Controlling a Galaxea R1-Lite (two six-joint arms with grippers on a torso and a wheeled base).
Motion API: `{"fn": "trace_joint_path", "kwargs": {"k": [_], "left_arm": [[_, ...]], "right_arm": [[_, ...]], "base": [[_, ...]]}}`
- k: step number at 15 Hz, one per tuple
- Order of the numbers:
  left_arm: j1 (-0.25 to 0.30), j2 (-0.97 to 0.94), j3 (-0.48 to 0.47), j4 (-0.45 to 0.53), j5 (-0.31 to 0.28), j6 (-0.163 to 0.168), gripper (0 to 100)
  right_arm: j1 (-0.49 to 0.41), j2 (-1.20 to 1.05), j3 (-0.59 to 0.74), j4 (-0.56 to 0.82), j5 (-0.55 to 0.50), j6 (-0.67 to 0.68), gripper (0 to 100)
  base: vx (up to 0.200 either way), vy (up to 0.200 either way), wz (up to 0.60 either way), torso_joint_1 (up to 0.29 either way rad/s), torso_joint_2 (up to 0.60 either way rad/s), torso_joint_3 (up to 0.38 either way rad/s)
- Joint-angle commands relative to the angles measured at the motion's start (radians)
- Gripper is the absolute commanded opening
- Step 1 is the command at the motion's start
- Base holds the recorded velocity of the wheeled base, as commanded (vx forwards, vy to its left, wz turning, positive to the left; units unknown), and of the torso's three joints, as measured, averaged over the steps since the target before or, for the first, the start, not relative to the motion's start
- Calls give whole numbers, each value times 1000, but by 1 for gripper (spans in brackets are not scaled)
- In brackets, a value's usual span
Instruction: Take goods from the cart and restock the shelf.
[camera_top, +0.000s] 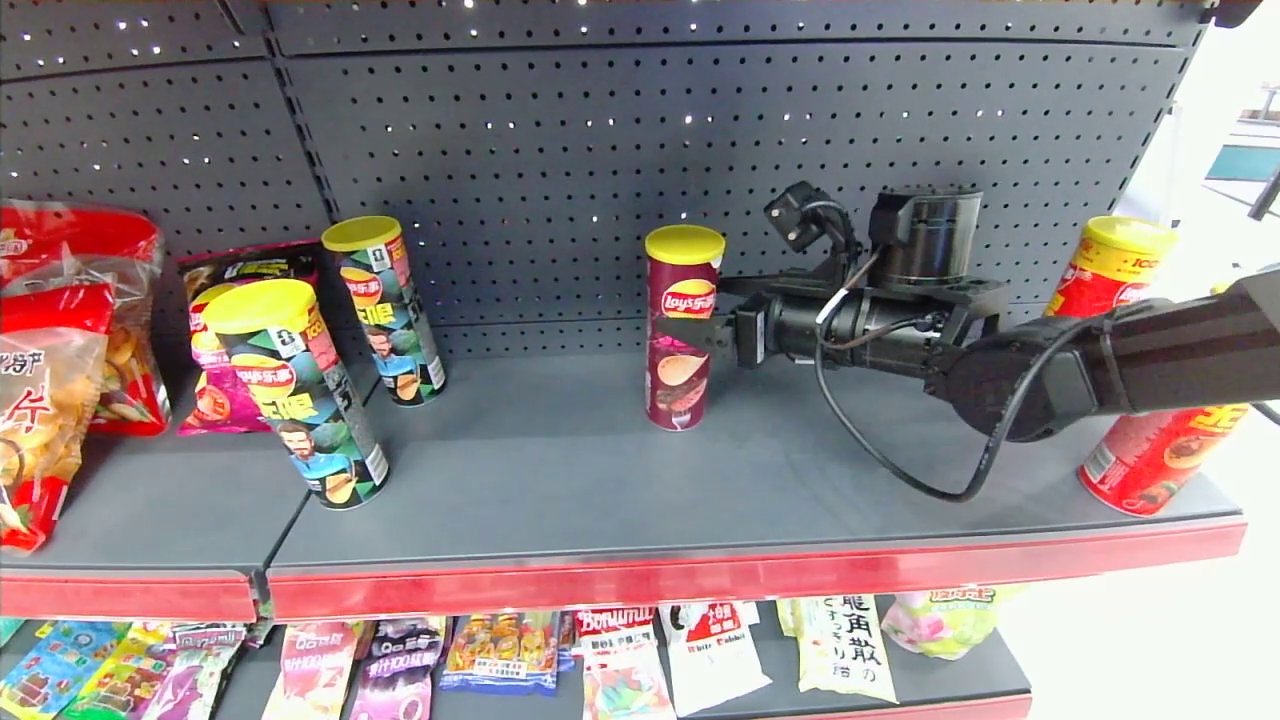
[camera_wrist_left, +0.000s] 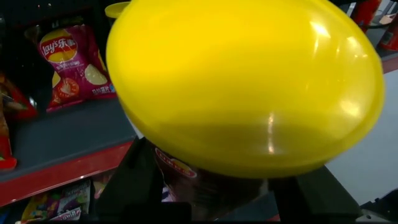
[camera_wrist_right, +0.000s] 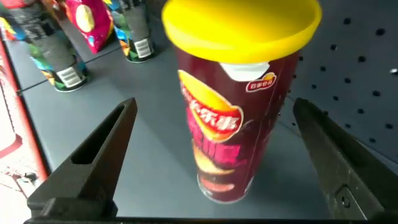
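A maroon chips can (camera_top: 683, 330) with a yellow lid stands upright in the middle of the grey shelf (camera_top: 560, 490), close to the pegboard back. My right gripper (camera_top: 703, 335) is at its mid-height, coming in from the right. In the right wrist view the right gripper (camera_wrist_right: 216, 112) is open, with the maroon can (camera_wrist_right: 227, 130) between its fingers (camera_wrist_right: 99, 149) and a gap on each side. My left gripper (camera_wrist_left: 224, 196) is shut on another chips can (camera_wrist_left: 205, 186), whose yellow lid (camera_wrist_left: 249, 81) sits close to the camera.
Two teal chips cans (camera_top: 300, 390) (camera_top: 385, 310) stand on the shelf's left part, with snack bags (camera_top: 60, 340) beyond them. Two red cans (camera_top: 1110, 265) (camera_top: 1160, 450) stand at the right end behind my right arm. A lower shelf holds several bags (camera_top: 620, 660).
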Motion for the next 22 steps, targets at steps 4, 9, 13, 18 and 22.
{"fn": "trace_joint_path", "kwargs": {"k": [4, 9, 13, 18, 22], "left_arm": [[0, 5, -5, 0, -1, 0, 0], [0, 8, -2, 2, -1, 0, 0], [0, 8, 0, 2, -1, 0, 0], [0, 7, 0, 2, -1, 0, 0], [0, 4, 1, 2, -1, 0, 0]], "right_arm": [[-10, 69, -84, 1, 1, 0, 100], [-6, 101, -124, 1, 4, -1, 100], [-5, 134, -179, 2, -1, 0, 0], [9, 147, -202, 9, -4, 0, 0], [44, 16, -114, 9, -51, 0, 0]], "base": [[0, 0, 0, 0, 0, 0], [0, 0, 0, 0, 0, 0], [0, 0, 0, 0, 0, 0], [0, 0, 0, 0, 0, 0], [0, 0, 0, 0, 0, 0]]}}
